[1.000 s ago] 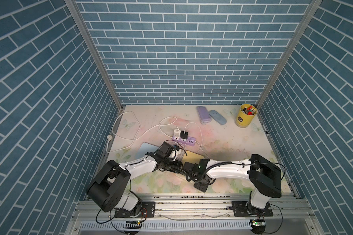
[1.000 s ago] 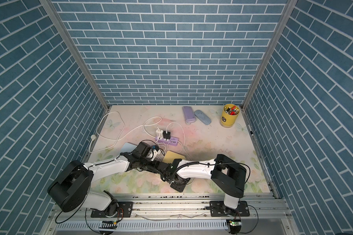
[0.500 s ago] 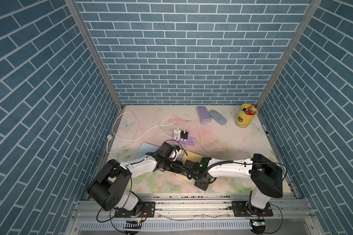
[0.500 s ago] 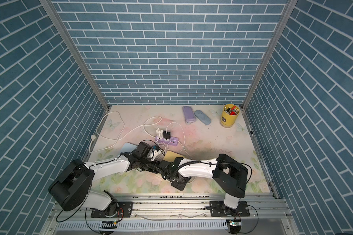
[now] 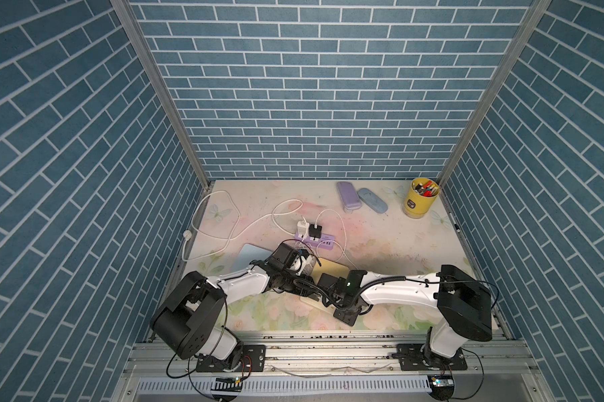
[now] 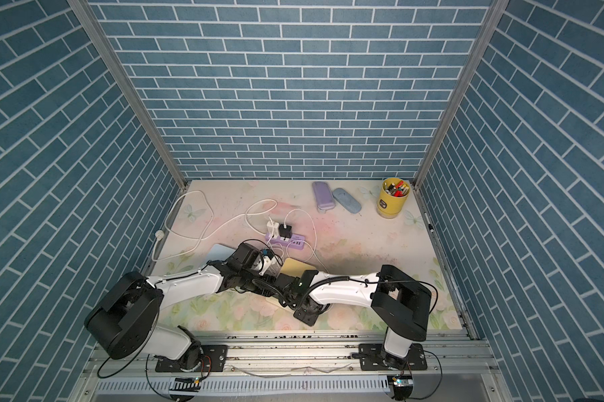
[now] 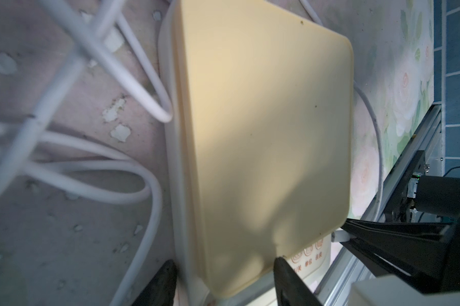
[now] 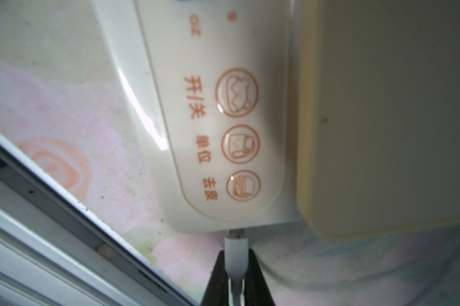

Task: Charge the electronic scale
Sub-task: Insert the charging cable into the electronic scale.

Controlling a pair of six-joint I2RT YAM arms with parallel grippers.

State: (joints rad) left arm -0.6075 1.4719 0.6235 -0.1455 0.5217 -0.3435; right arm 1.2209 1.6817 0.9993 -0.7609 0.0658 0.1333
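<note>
Floral mat (image 5: 380, 243): 1 scale (image 7: 263, 119) in L gripper (image 7: 223, 265); R gripper (image 8: 235, 257) pinches 1 plug (image 8: 236, 242).

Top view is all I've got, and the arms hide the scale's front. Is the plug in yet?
Observer: Not fully. In the right wrist view the plug meets the scale at its edge, with its metal tip still partly showing.
Operator: Who's holding it?
Observer: The right tool, pinched shut on the plug's white body.
Operator: And the other arm?
Observer: In the left wrist view the left tool stands spread across the scale's corner. I can't tell whether it squeezes.
</note>
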